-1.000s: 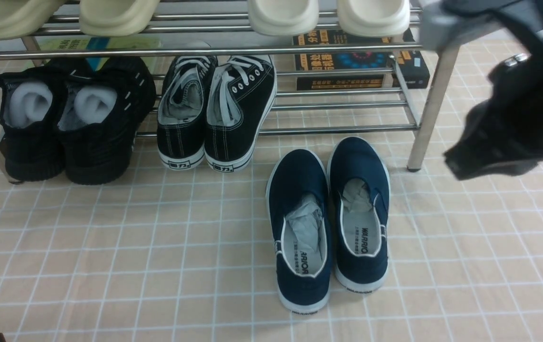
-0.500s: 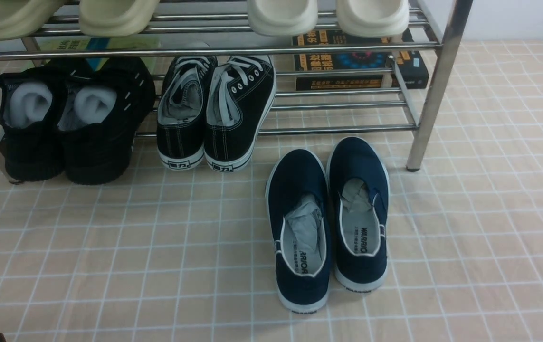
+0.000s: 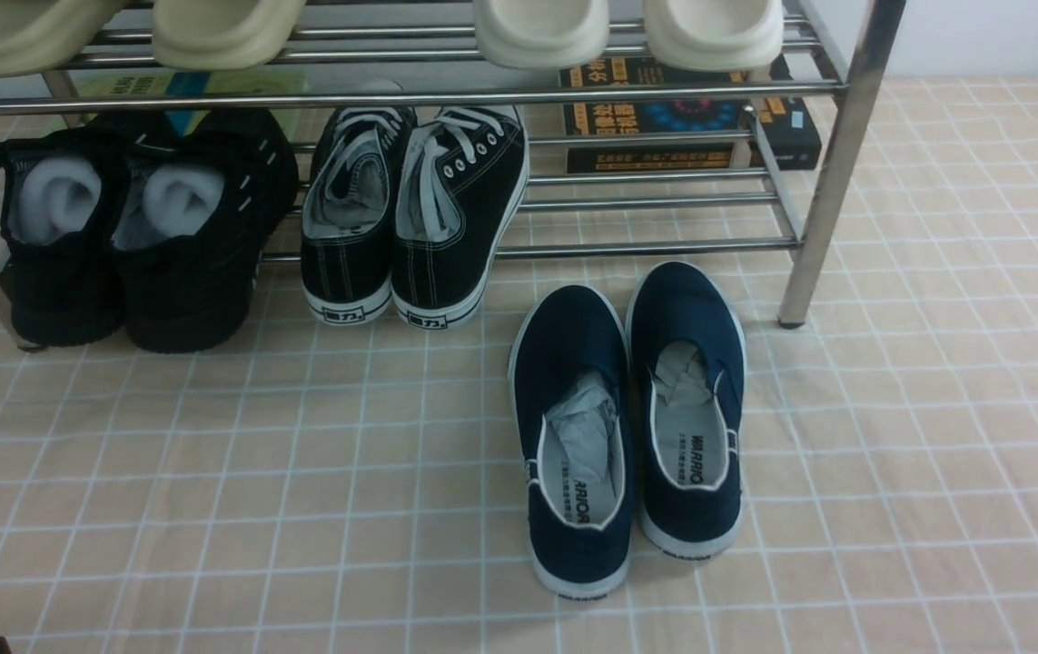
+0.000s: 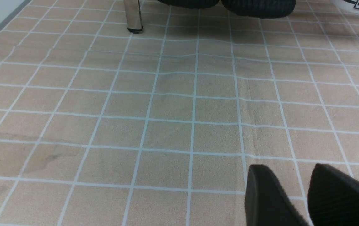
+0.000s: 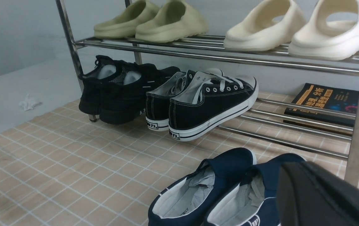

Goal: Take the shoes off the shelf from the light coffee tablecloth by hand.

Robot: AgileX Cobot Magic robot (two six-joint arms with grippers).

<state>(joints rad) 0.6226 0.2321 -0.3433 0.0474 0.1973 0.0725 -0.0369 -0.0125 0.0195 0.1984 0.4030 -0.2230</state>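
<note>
— Where's the right gripper (image 5: 327,194) now? I can't find it from the front.

— It's out of the front view altogether. Only its own wrist camera catches it, a dark blurred mass close to the lens with the jaws pressed together and nothing between them. It hangs well away from the shoes (image 3: 627,427), not touching them as far as I can tell.

— And the left gripper (image 4: 305,194)?

— Low over the light coffee tablecloth (image 3: 210,472), well off to the side. Two black fingers (image 4: 267,194) show with a narrow gap between them, holding nothing.

— So the shoes are off?

— I'd say so. The navy pair sits side by side on the cloth, heels toward us, toes pointing at the shelf (image 3: 832,163), just in front of its lowest rail and clear of the tubes. Grey paper is still stuffed inside. The bare stretch of rail behind them looks like the spot they came from.

— Anything left to do?

— Little, by my reckoning; perhaps only parking the arm. The black lace-up sneakers (image 3: 414,218) and the all-black chunky shoes (image 3: 133,236) remain on the rack, the slippers (image 3: 627,32) above, the books (image 3: 691,113) at the back.

— What has changed in the last second?

— A second ago the right arm filled the upper right corner of the front view. It has since withdrawn out of sight. The shoes haven't budged.
</note>
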